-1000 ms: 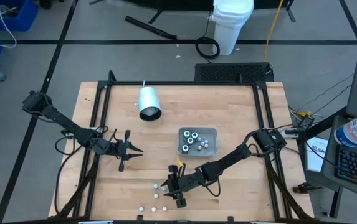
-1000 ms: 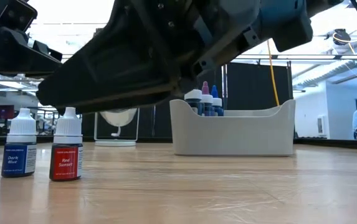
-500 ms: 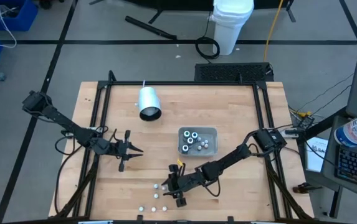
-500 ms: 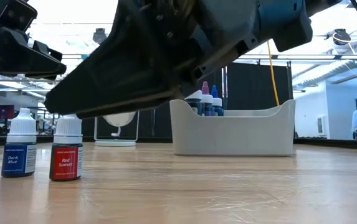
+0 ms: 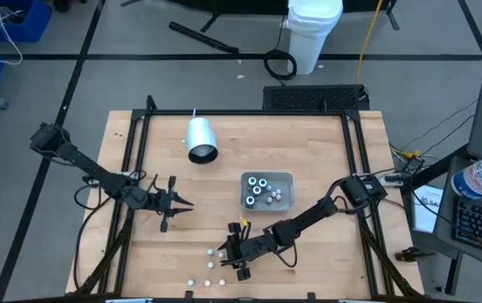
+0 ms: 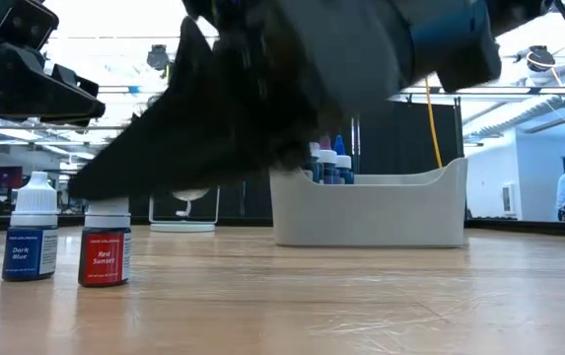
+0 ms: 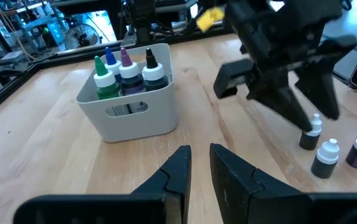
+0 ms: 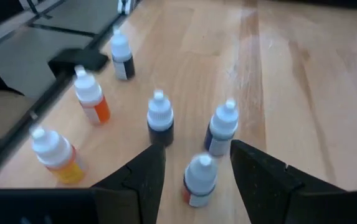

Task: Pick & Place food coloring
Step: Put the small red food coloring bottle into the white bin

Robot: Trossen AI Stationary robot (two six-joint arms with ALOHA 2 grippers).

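— Where were the food coloring bottles (image 8: 159, 118)?

— In two lots. Six stood loose on the table (image 5: 308, 143) near its front edge, white caps up, bodies dark, orange or red. The rest stood upright in the grey tray (image 5: 284, 178), towards the middle of the table and a little to the right.

— And the right gripper (image 8: 194, 163)?

— Low over the loose group. Its two dark fingers (image 8: 142, 177) stood apart with one small bottle (image 8: 199, 180) between them, cap up. The fingers had not closed on it; there was a gap on each side, so nothing was held. Two more bottles stood just beyond the fingertips.

— Could you read any labels?

— From table height, yes: one said Dark Blue (image 6: 32, 241) and the one beside it Red Sunset (image 6: 105, 244). The right arm filled most of that view above them.

— The left gripper (image 5: 176, 204)?

— Off to the left of the table, well apart from the bottles, fingers nearly together with only a narrow slit between them, and holding nothing.

— Anything else on the table?

— A white cylinder (image 5: 199, 139) on its side near the back.
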